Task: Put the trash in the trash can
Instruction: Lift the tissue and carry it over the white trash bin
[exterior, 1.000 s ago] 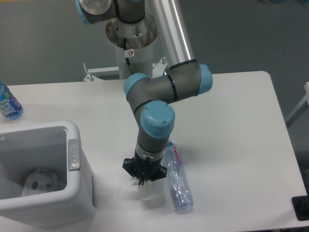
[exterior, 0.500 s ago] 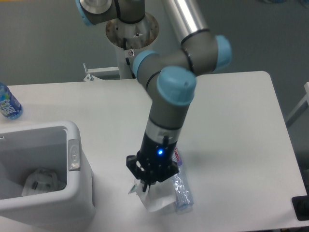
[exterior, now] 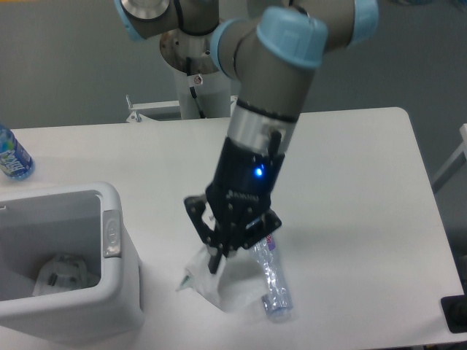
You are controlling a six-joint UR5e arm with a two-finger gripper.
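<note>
White table, white bin

Bin (exterior: 124, 292) white with grey handle; bottle (exterior: 271, 281) clear, red-purple label; wrapper (exterior: 201, 281) white; gripper (exterior: 222, 262) black.

Fingers (exterior: 216, 261) pinching white wrapper (exterior: 208, 283) (crushed bottle (exterior: 271, 284) beside).

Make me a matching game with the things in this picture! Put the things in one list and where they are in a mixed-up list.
Things:
1. crumpled wrapper
2. crushed bottle
3. blue-label bottle
4. trash can

Places:
A. lying flat on the table, right of the gripper
B. standing at the table's far left edge
C. pinched in the gripper, hanging down
D. at the front left, with some trash already inside

Pairs: 1-C, 2-A, 3-B, 4-D
</note>
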